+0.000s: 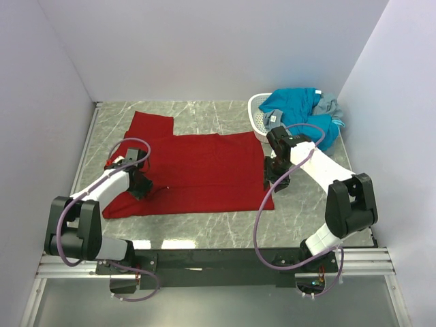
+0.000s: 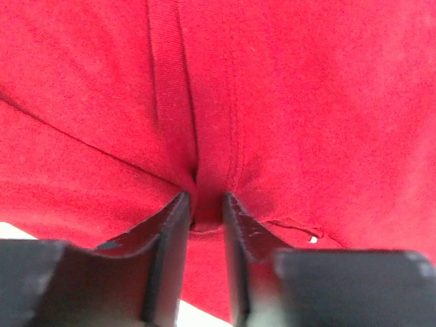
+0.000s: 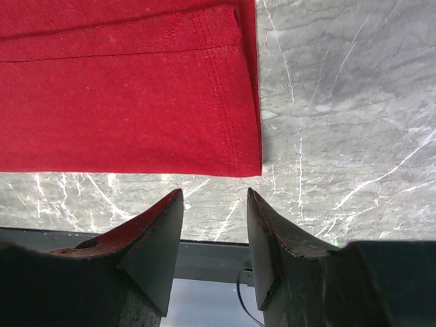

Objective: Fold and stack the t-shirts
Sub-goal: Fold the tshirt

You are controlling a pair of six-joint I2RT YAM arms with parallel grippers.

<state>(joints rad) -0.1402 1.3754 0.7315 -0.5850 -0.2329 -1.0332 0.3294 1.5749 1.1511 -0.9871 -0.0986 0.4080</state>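
Top view, red shirt: the red t-shirt lies spread flat on the marble table, left of the middle. One sleeve reaches toward the back left.
Top view, other shirts: a teal-blue t-shirt is heaped at the back right, draped partly over the white basket. A grey t-shirt pokes out at the heap's right side.
Top view, left arm: the left gripper is down on the left part of the red t-shirt, close to its near-left edge.
Top view, right arm: the right gripper sits at the shirt's right edge, just behind the near-right corner. From up here I cannot tell how far it is open.
Left wrist, cloth: red fabric fills nearly the whole view, and a seam runs down into the gap between the fingers.
Left wrist, jaws: drawn in to a narrow gap, with a raised ridge of the red cloth between the left fingertips.
Right wrist, cloth: the shirt's stitched hem corner lies flat on the marble, just ahead of the tips and slightly right of the gap.
Right wrist, jaws: part open with nothing between them. The right fingers are clear of the cloth, with bare marble and the table's near edge behind them.
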